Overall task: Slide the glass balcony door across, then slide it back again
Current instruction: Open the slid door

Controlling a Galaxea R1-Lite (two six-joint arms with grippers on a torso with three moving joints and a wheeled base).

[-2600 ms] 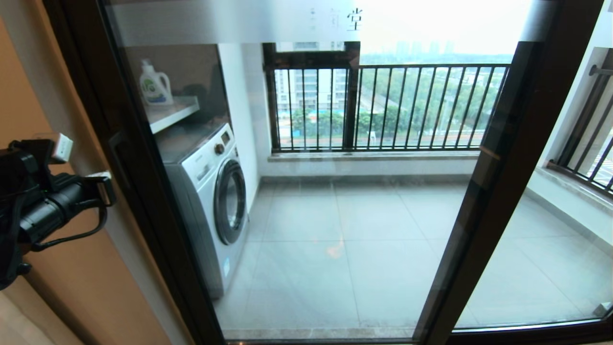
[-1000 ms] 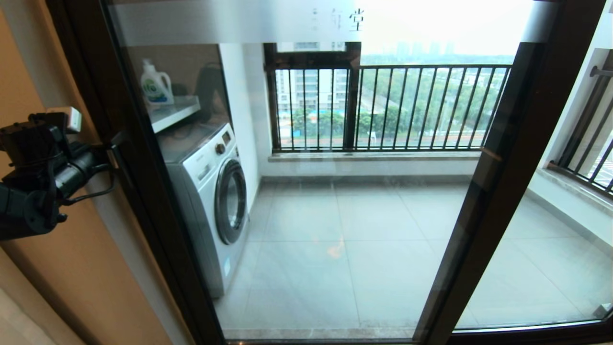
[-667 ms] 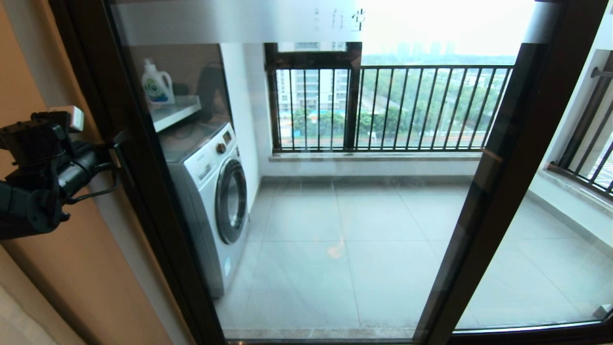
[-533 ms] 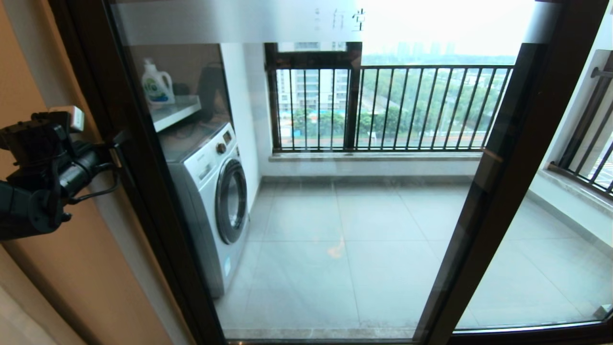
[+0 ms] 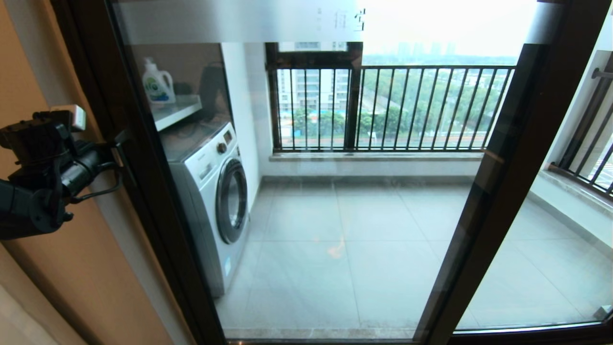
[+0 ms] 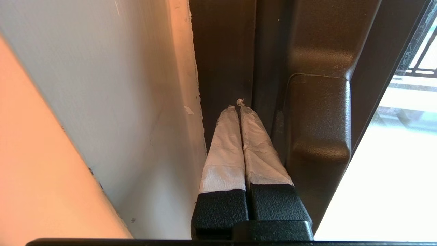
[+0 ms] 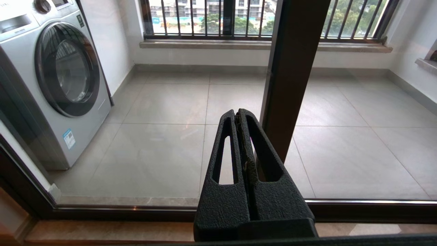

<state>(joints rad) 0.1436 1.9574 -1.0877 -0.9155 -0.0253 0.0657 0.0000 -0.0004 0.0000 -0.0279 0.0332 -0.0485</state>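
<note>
Left gripper wedged at the door's handle edge, ready to start the slide.

The left gripper [image 6: 239,106], fingers pressed together with nothing between them, pokes its taped tips into the gap just beside the bar handle [image 6: 317,119]. The glass balcony door [image 5: 306,191] stretches away to its right, looking shut against the wall. Next move, I'd judge: push sideways on the handle. The right gripper [image 7: 239,118], also pinched closed and empty, hangs idle facing the glass.

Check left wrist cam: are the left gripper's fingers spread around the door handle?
No. The left gripper has its taped fingers pressed together, wedged beside the dark handle of the glass balcony door, not around it.
</note>
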